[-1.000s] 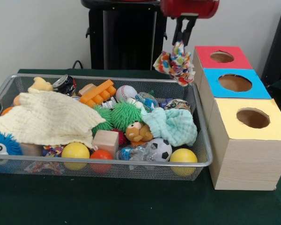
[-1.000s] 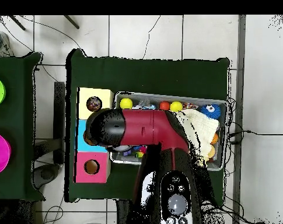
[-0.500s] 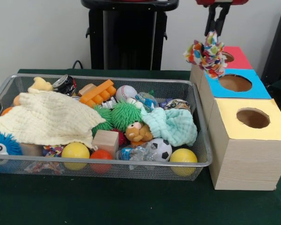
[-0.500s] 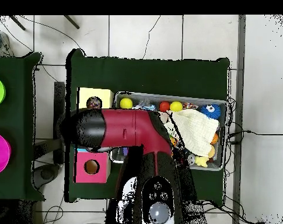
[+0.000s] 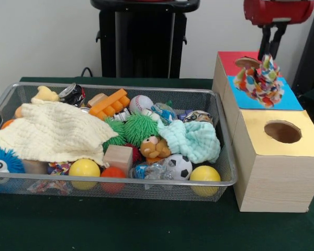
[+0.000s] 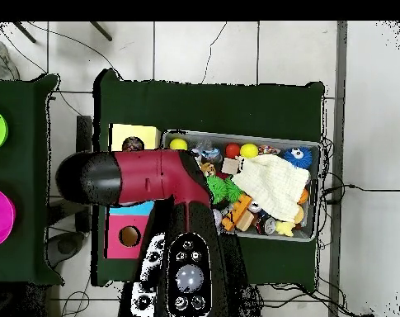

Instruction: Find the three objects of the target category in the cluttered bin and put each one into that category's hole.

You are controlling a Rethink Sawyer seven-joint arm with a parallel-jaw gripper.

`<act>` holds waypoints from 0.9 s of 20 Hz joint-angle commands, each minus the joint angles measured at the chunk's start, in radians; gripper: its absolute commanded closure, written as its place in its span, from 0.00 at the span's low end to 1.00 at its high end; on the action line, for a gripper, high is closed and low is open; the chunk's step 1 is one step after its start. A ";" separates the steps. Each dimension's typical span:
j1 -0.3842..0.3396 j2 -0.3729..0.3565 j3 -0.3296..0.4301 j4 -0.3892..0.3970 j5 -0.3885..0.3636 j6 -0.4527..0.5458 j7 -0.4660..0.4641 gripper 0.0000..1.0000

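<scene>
Wire basket (image 5: 226,157) occupies the left and centre of the frame, full of toys. Yellow-topped box (image 5: 298,146) at lower right, round hole (image 5: 282,132) uncovered. Hand (image 5: 270,49), upper right, grips a crumpled floral cloth (image 5: 260,81), multicoloured, hanging over the blue-topped box (image 5: 288,99).
</scene>
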 commanded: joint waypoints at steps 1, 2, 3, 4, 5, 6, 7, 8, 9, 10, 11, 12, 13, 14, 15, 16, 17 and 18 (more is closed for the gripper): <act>0.009 0.132 -0.008 -0.044 0.036 -0.179 0.310 1.00; 0.010 0.140 -0.010 -0.046 0.042 -0.197 0.310 1.00; 0.011 0.150 -0.010 -0.050 0.047 -0.215 0.310 1.00; 0.010 0.156 -0.010 -0.048 0.052 -0.234 0.307 1.00; 0.011 0.161 -0.011 -0.048 0.061 -0.246 0.307 1.00; 0.012 0.159 -0.012 -0.045 0.066 -0.253 0.305 1.00; 0.014 0.162 -0.013 -0.045 0.070 -0.257 0.304 1.00; 0.017 0.165 -0.018 -0.046 0.071 -0.260 0.304 1.00; 0.020 0.171 -0.022 -0.049 0.071 -0.265 0.304 1.00; 0.024 0.184 -0.028 -0.055 0.067 -0.273 0.305 1.00; 0.029 0.195 -0.037 -0.056 0.069 -0.278 0.315 1.00; 0.038 0.209 -0.056 -0.063 0.078 -0.241 0.338 1.00; 0.048 0.221 -0.076 -0.067 0.080 -0.211 0.354 1.00; 0.055 0.226 -0.090 -0.068 0.077 -0.189 0.359 1.00; 0.061 0.232 -0.101 -0.064 0.078 -0.180 0.366 1.00; 0.064 0.236 -0.109 -0.056 0.075 -0.175 0.367 1.00; 0.066 0.243 -0.114 -0.049 0.080 -0.172 0.373 1.00; 0.066 0.249 -0.116 -0.043 0.084 -0.165 0.375 1.00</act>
